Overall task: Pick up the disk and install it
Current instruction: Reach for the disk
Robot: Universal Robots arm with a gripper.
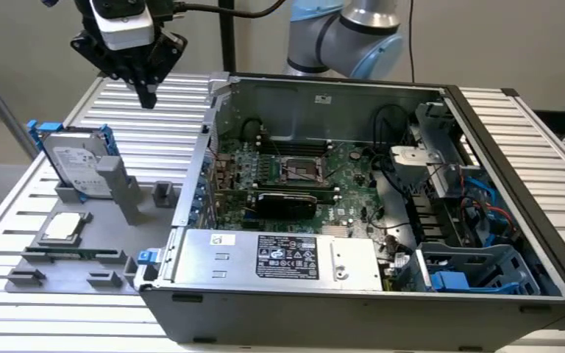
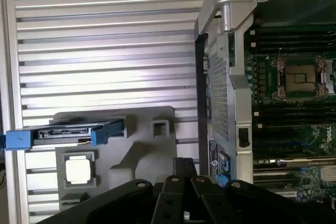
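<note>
The disk (image 1: 74,165) stands on edge in a grey holder (image 1: 115,246) on the slatted table, at the exterior view's left. It is silver-grey with a white label and blue carrier rails. My gripper (image 1: 147,97) hangs high above the table, behind the disk and well apart from it, shut with nothing in it. In the wrist view the disk (image 2: 73,131) shows edge-on with its blue rail ends, some way off from my black fingers (image 2: 178,174).
An open computer case (image 1: 312,95) fills the middle and the exterior view's right, with motherboard (image 1: 302,173), silver power supply (image 1: 273,257) and a blue drive cage (image 1: 479,268). A small square chip (image 1: 62,226) lies in the grey holder. Bare slats (image 1: 155,125) run under my gripper.
</note>
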